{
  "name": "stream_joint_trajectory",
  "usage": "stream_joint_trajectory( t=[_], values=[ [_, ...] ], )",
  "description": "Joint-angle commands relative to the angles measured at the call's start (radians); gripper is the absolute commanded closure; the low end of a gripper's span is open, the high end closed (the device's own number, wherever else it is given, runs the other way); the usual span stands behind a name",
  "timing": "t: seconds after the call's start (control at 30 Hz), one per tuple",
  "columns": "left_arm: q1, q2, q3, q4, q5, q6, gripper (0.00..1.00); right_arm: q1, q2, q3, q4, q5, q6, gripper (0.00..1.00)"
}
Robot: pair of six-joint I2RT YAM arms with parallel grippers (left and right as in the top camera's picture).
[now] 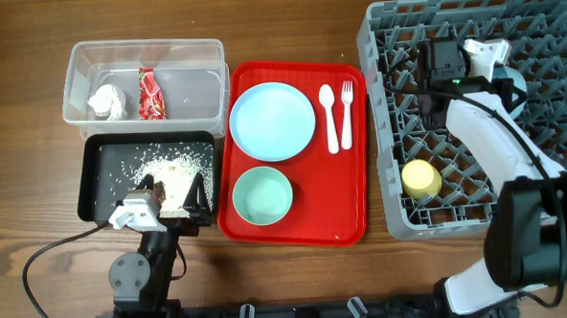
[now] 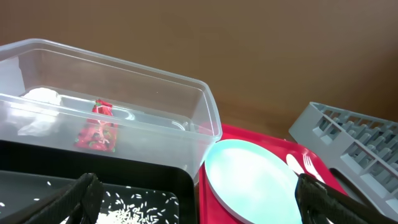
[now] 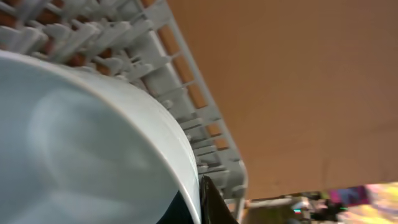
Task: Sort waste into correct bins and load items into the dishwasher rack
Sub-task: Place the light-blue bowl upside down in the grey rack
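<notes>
The crumpled white napkin (image 1: 108, 101) and the red snack wrapper (image 1: 151, 94) lie in the clear tub (image 1: 193, 54). Rice scraps (image 1: 169, 169) lie in the black tray (image 1: 98, 181). My left gripper (image 1: 178, 204) hangs open and empty over the black tray's near edge; it also shows in the left wrist view (image 2: 199, 211). The light blue plate (image 1: 272, 121), pale green bowl (image 1: 262, 195), white spoon (image 1: 328, 119) and fork (image 1: 347, 113) sit on the red tray. My right gripper (image 1: 506, 74) is over the grey rack (image 1: 384, 40), shut on the rim of the light blue bowl (image 3: 81, 143). The yellow cup (image 1: 421, 179) stands in the rack.
The red serving tray (image 1: 358, 213) lies between the black tray and the rack. The rack's upright pegs (image 3: 81, 34) stand close behind the held bowl. A black cable (image 1: 48, 256) runs across the wood at the front left.
</notes>
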Motion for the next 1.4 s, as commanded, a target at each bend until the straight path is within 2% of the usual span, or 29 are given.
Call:
stream_joint_trajectory(
  t=[0.0, 0.1, 0.3, 0.5, 0.77, 0.9, 1.1, 1.2, 1.27, 1.37],
  values=[
    [0.006, -0.008, -0.005, -0.005, 0.001, -0.005, 0.0, 0.0, 0.046, 0.003, 0.004, 0.069, -0.037, 0.96],
    [0.006, -0.008, -0.005, -0.005, 0.001, -0.005, 0.0, 0.0, 0.046, 0.003, 0.062, 0.051, -0.097, 0.96],
    [0.006, -0.008, -0.005, -0.005, 0.001, -0.005, 0.0, 0.0, 0.046, 0.003, 0.313, 0.055, -0.395, 0.96],
    [0.006, -0.008, -0.005, -0.005, 0.001, -0.005, 0.0, 0.004, 0.046, -0.014, 0.257, 0.051, -0.39, 0.96],
    [0.006, -0.008, -0.005, -0.005, 0.001, -0.005, 0.0, 0.09, 0.046, -0.06, 0.218, -0.021, -0.39, 0.95],
    [0.006, -0.008, -0.005, -0.005, 0.001, -0.005, 0.0, 0.105, 0.045, -0.06, 0.208, -0.012, -0.391, 0.82],
    [0.006, -0.008, -0.005, -0.005, 0.001, -0.005, 0.0, 0.19, 0.01, -0.06, 0.216, -0.015, -0.39, 0.5],
    [0.006, -0.008, -0.005, -0.005, 0.001, -0.005, 0.0, 0.261, -0.028, -0.043, 0.208, -0.088, -0.393, 0.41],
    [0.006, -0.008, -0.005, -0.005, 0.001, -0.005, 0.0, 0.317, -0.057, -0.003, 0.129, -0.231, -0.388, 0.4],
    [0.006, -0.008, -0.005, -0.005, 0.0, -0.005, 0.0, 0.372, -0.089, 0.084, -0.038, -0.471, -0.289, 0.4]
  ],
)
